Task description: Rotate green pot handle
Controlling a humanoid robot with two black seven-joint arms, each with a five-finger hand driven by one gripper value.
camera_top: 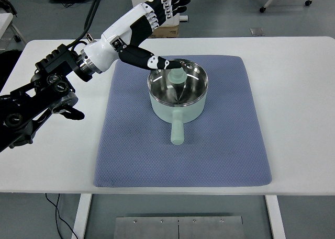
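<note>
The black-and-white left hand (149,19), fingers spread and empty, hovers by the far rim of the pale green steel-lined pot (178,91), on the approach; next it must reach the stubby handle (177,130) pointing toward the near edge.

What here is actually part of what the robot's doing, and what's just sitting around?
Part of the job:
green pot
pot handle, pointing toward the table's near edge
left hand, fingers spread, above the pot's far rim

Just there:
blue mat
white table
cardboard box behind the table
</note>
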